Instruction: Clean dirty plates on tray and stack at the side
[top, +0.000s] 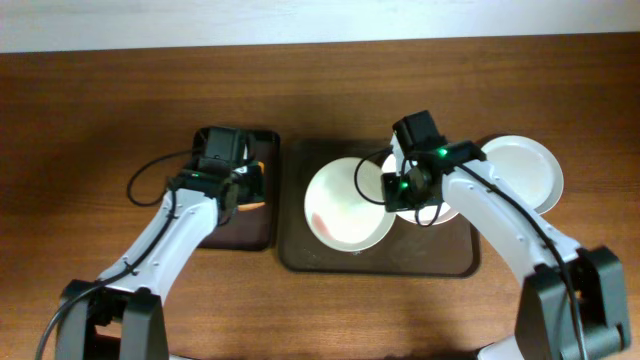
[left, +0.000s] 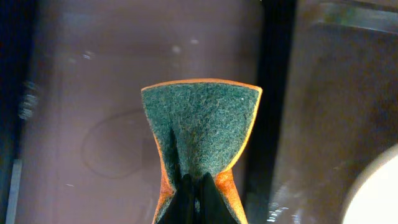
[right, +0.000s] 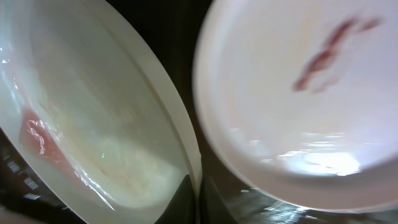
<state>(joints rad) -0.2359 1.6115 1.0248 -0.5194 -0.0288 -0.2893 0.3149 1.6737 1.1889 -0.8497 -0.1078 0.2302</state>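
Note:
The dark brown tray (top: 300, 258) lies at the table's centre. A white plate (top: 345, 205) with a red smear lies on its left half. My right gripper (top: 390, 188) is shut on that plate's right rim; the right wrist view shows the plate (right: 93, 118) with my right gripper's fingers (right: 196, 199) pinching its edge. A white plate (top: 435, 213) with a red smear lies beside it on the tray, partly under my arm, and also shows in the right wrist view (right: 298, 99). A third white plate (top: 522, 170) lies on the tabletop to the right. My left gripper (top: 238, 188) is shut on a sponge.
The sponge (left: 202, 127) has a green scouring face and orange body, pinched by my left gripper (left: 196, 202) above the smaller black tray (top: 262, 235). The black tray's surface (left: 93, 124) is below it. Bare wood tabletop (top: 90, 130) surrounds both trays.

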